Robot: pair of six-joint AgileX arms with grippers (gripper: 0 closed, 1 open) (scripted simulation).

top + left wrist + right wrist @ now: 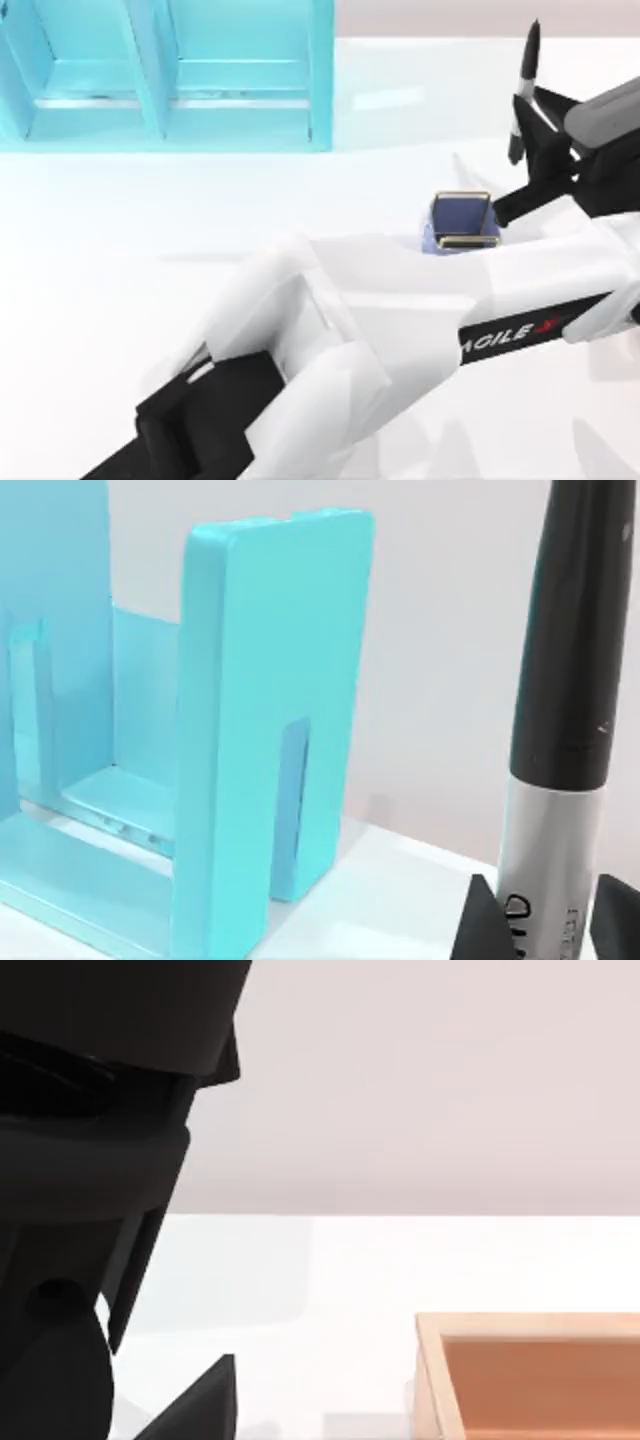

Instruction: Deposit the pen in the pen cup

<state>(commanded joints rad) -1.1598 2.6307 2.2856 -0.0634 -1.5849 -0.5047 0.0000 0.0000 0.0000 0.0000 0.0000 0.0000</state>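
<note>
The left arm stretches from the lower left of the top view across the smooth white tabletop, a bulky glossy white shell with black segments and lettering on a black band, and its claw sits at the far right, clamped on the pen. From above the pen reads as a thin stick held nearly upright and slightly tilted, black and tapering to a point at its upper end with a pale silver band lower down. In the left wrist view the same pen is a round barrel with a matte black upper section and a brushed silver lower section bearing small dark print, pinched at the base between two black wedge-shaped fingertips. The pen is held in the air, above and to the right of the pen cup. The cup stands on the tabletop just beside the arm's white casing, a small square vessel with rounded corners, blue-violet walls and a thin gold rim. A large turquoise shelf unit with flat, glossy panels and open compartments stands at the back left. In the right wrist view a dark casing and one pointed black finger of the right claw show, though I cannot tell whether it is open or closed, near a tan wooden-looking tray with a raised pale rim.
</note>
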